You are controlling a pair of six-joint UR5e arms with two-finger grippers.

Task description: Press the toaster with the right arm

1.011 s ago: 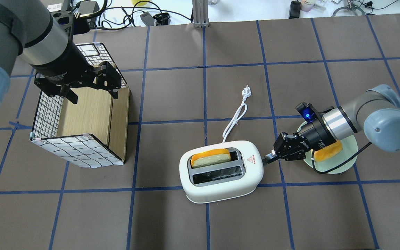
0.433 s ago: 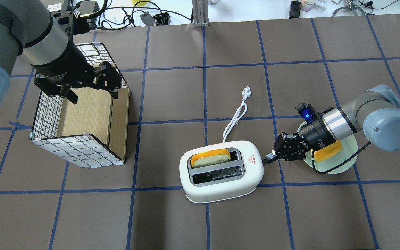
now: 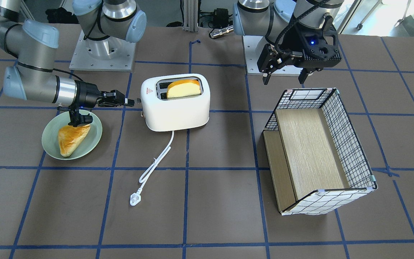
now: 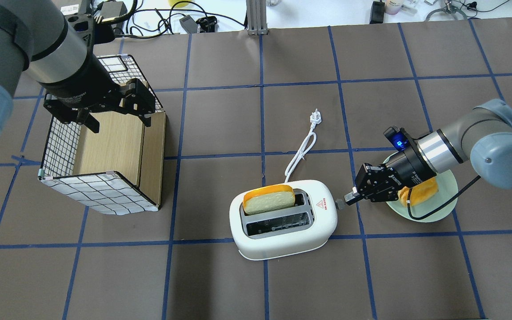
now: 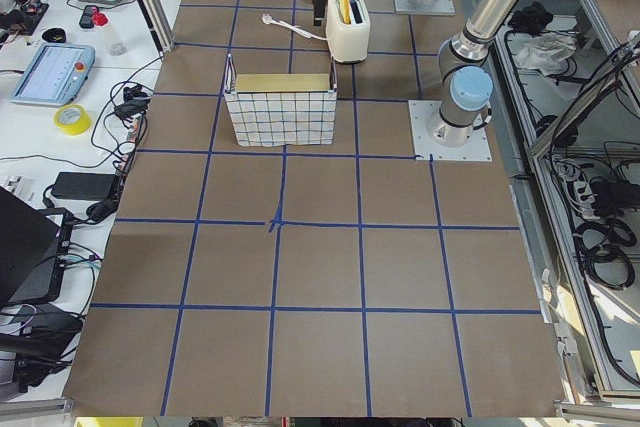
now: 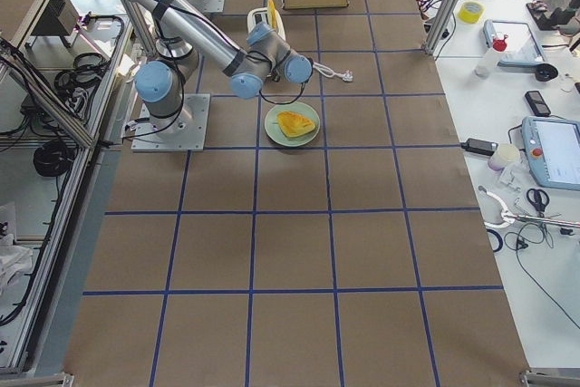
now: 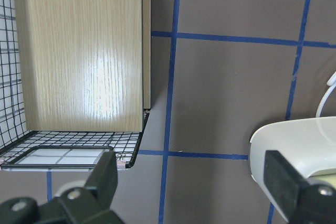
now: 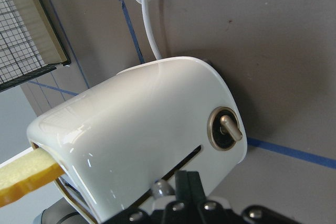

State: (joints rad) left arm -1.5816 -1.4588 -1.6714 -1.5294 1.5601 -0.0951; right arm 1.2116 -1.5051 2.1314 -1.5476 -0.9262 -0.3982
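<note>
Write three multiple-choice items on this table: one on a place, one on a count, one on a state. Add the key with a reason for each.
1. Where does the pastry lie?
A. on the green plate
B. in the wire basket
C. on the bare table

2. How many slots of the toaster hold a bread slice?
A. none
B. one
C. two

3. The fingers of the left gripper are:
A. shut on the plug
B. shut on bread
C. open, holding nothing

Key:
1 A: the front-facing view shows the pastry resting on the plate.
2 B: one slot holds the slice and the slot beside it is empty.
3 C: the fingers stand wide apart with nothing between them.
</note>
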